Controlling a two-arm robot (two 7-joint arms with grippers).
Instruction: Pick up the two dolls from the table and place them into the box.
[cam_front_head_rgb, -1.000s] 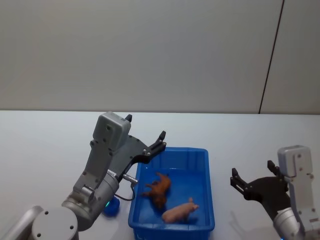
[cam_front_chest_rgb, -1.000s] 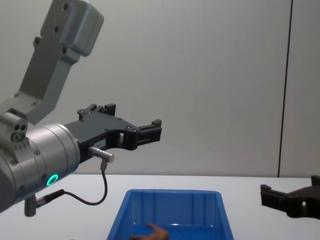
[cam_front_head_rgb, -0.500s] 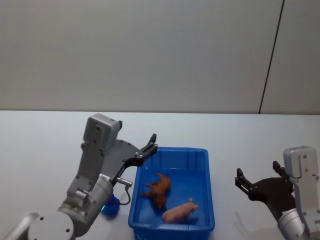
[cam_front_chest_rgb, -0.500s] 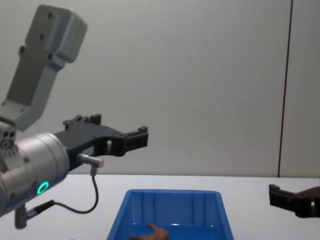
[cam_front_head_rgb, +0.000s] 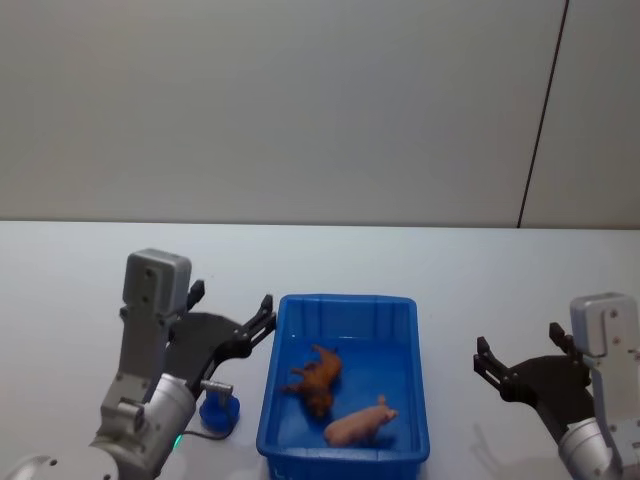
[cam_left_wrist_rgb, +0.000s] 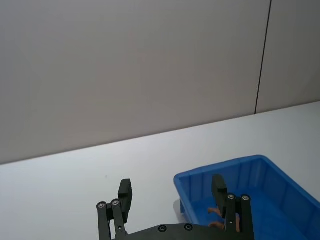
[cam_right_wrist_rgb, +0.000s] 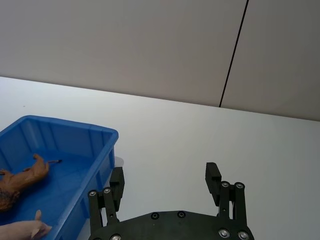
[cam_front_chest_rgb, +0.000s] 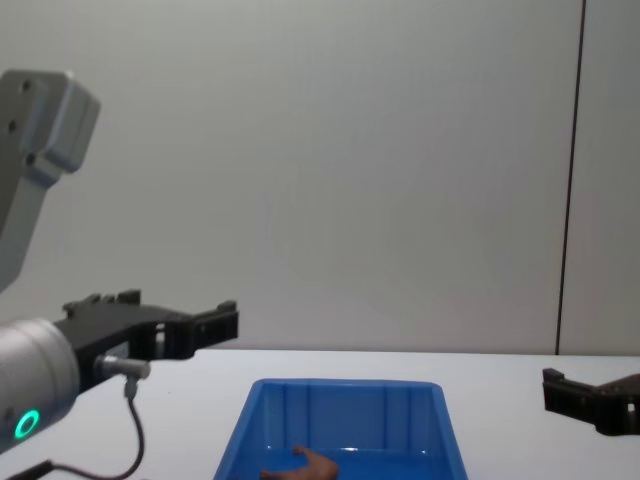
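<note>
On the left, the left gripper (cam_front_head_rgb: 232, 305) hangs above the white surface (cam_front_head_rgb: 450, 260), just beside the left wall of the box (cam_front_head_rgb: 345, 300). Its black fingers (cam_left_wrist_rgb: 125, 186) are spread wide apart and hold nothing. In the left wrist view the left gripper (cam_left_wrist_rgb: 171, 187) points across the surface towards the far wall, and the corner of the box (cam_left_wrist_rgb: 225, 172) sits beyond one finger. From the chest view the left gripper (cam_front_chest_rgb: 180, 318) reaches in level from the left edge, a little higher than the box rim (cam_front_chest_rgb: 345, 383).

In the middle, the bright blue box stands on the surface with both dolls inside it. The reddish-brown doll (cam_front_head_rgb: 317, 378) lies on the floor of the box near its left wall. The pale pink doll (cam_front_head_rgb: 358, 424) lies nearer the front wall, just beside the brown one but apart from it. The right wrist view shows the box (cam_right_wrist_rgb: 60, 122) from the side, the reddish-brown doll (cam_right_wrist_rgb: 25, 177) farther in and the pale pink doll (cam_right_wrist_rgb: 25, 231) at the near end.

On the right, the right gripper (cam_front_head_rgb: 518, 348) hovers over bare surface, well apart from the box. Its fingers (cam_right_wrist_rgb: 212, 172) are also splayed open and empty; the right gripper (cam_right_wrist_rgb: 165, 175) faces the back wall. In the chest view the right gripper (cam_front_chest_rgb: 560, 385) comes in low at the right edge.
</note>
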